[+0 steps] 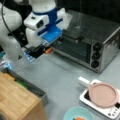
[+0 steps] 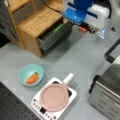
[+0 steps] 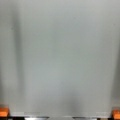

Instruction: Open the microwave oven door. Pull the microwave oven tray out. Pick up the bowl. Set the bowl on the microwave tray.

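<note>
Nearest to us in a front view lies the bowl (image 1: 78, 114), pale teal with a bit of orange food in it, at the bottom edge on the grey table (image 1: 62, 77). In a front view (image 2: 31, 74) it sits at the left, apart from everything else, with nothing holding it. Just beside it stands a small white appliance (image 1: 100, 103) with a pink plate (image 1: 103, 94) resting on top; we see the same pair in a front view, the appliance (image 2: 53, 108) at the bottom and the plate (image 2: 54, 97) on it.

At the left of a front view a wooden cabinet (image 1: 17, 100) fills the corner, with a grey drawer (image 1: 37, 91) standing partly out.

Farther back, the microwave oven (image 1: 92, 40) stands at the right, its three black knobs facing us. The microwave oven door (image 1: 72, 50) looks shut against the front, and we see no tray outside it. In a front view only a corner of the oven (image 2: 107, 95) shows at the lower right.

The gripper (image 1: 47, 51) hangs above the table at the door's left end, close to it, with orange-tipped fingers (image 1: 49, 50). In a front view the gripper (image 2: 85, 29) is at the top. In the wrist view the orange fingers (image 3: 3, 111) sit in the two bottom corners, far apart, with only bare grey table (image 3: 60, 57) between them.
</note>
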